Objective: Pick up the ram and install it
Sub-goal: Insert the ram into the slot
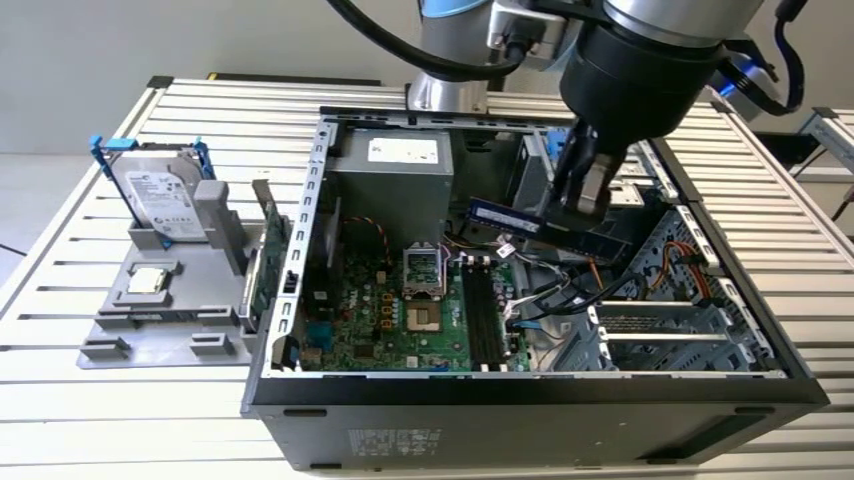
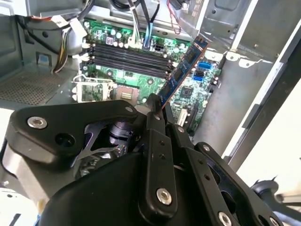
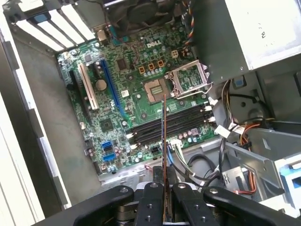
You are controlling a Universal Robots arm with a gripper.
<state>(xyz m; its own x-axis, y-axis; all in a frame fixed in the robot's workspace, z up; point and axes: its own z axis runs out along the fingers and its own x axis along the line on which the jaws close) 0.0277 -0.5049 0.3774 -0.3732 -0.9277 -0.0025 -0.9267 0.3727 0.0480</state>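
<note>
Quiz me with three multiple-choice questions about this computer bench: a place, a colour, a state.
1. Where is the hard drive? A upright on the grey tray beside the case; B inside the case; C flat on the table.
2. What colour are the memory slots? A white; B red; C black.
3. What is the tool doing? A open, empty; B shut on the ram; C shut on a cable.
Answers: 1 A: it stands on the tray at the exterior view's left of the case. 2 C: both wrist views show them black. 3 B: the ram juts from its grip above the case.
</note>
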